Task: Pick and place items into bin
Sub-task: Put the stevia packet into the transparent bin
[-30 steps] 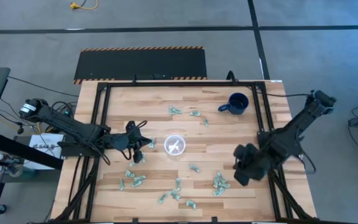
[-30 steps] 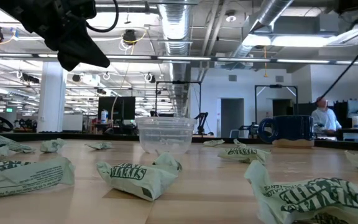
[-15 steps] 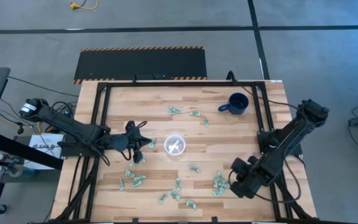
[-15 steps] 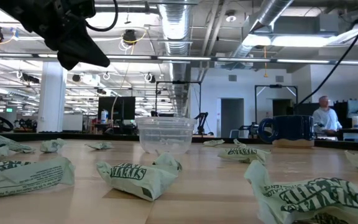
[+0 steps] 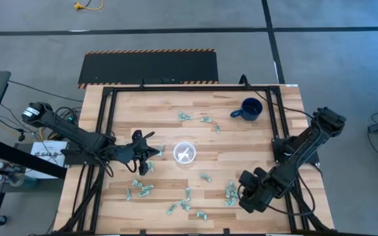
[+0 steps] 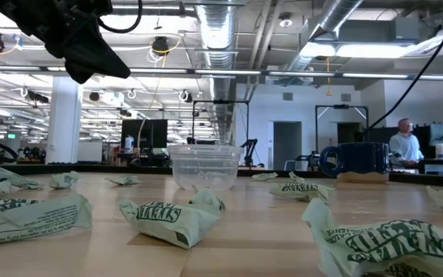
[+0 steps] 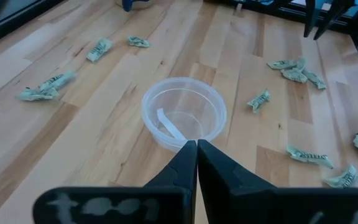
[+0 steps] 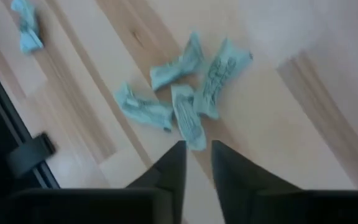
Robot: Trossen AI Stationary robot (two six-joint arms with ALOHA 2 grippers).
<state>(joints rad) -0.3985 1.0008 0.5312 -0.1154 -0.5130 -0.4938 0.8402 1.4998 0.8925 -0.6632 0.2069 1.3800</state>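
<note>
r gripper (image 5: 241, 195) moved nearer items (image 5: 231, 192).

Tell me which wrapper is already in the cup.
Only the pale strip lying inside the clear cup, in front of the left pincer; all others lie scattered on the table.

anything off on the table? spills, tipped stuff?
Nothing tipped or spilled. The clear cup stands upright mid-table, holding one pale strip. The green-and-white wrappers lie scattered loose around it, not yet binned. The blue mug stands upright at the far right. Left gripper has shut jaws beside the cup.
</note>
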